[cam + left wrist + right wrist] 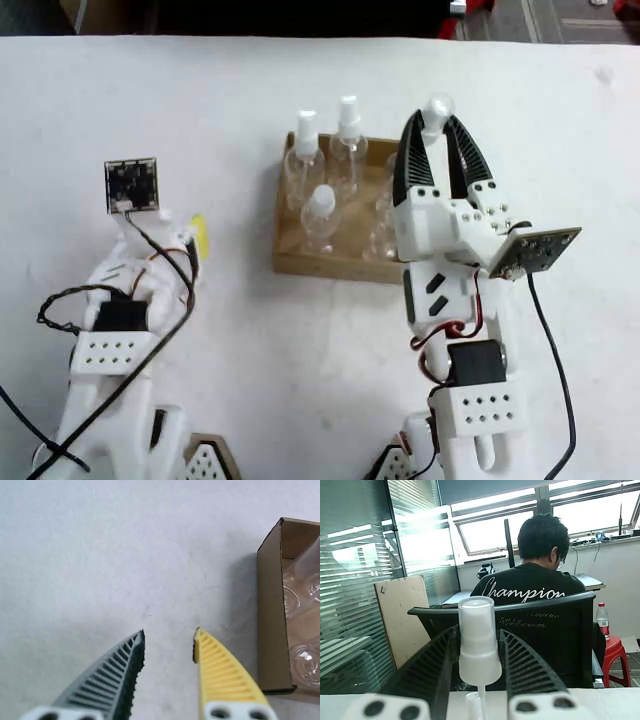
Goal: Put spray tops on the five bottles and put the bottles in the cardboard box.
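Step in hand, as judged: fitting a spray top (438, 104) to a bottle already standing in the cardboard box (330, 266).

Right tool (437, 120): clenched on the spray top, dip tube (481, 702) hanging down between the jaws. Held raised over the right-hand side of the box, forearm running out from the near edge of the worktop (220, 90), wrist camera facing level across the room.

Three capped bottles (320, 210) upright in the left and middle of the box. More clear bottles at the right side, partly hidden under the arm; number and state not determinable.

Next move, as judged: line the dip tube up over an open bottle neck, lower straight, seat the top. Risk: tube catching the neck rim.

Left tool (169, 632): released, jaws apart, nothing between them, low over bare worktop beside the box's left wall.
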You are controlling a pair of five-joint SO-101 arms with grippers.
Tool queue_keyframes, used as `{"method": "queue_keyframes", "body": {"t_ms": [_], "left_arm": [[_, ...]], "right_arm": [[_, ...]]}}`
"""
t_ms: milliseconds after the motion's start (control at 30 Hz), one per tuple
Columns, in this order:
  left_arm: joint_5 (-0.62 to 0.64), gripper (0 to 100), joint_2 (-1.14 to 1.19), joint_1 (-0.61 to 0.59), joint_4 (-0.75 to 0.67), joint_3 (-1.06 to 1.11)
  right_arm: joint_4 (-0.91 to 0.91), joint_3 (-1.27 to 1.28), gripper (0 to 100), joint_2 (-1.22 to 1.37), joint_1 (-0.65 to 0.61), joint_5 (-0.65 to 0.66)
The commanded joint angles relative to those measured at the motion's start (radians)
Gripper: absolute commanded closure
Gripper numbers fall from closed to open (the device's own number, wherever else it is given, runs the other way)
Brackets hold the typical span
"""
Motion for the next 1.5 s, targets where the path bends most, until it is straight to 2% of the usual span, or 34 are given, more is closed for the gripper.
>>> {"method": "queue_keyframes", "body": {"t_ms": [0, 267, 500, 800, 1467], "left_arm": [[-0.012, 85, -0.016, 0.013, -0.021, -0.009], [-0.014, 85, -0.016, 0.013, -0.021, -0.009], [-0.014, 85, -0.016, 0.013, -0.021, -0.009], [-0.014, 85, -0.016, 0.013, -0.021, -0.009], [-0.014, 85, -0.016, 0.013, -0.021, -0.011]], "right_arm": [[-0.001, -0.031, 98.1, -0.013, 0.001, 0.018], [-0.008, -0.025, 98.1, 0.044, 0.004, 0.02], [-0.137, -0.025, 98.1, 0.151, 0.036, 0.02], [-0.133, -0.011, 98.1, 0.168, 0.033, 0.02], [-0.136, 0.187, 98.1, 0.162, 0.028, 0.02]]}}
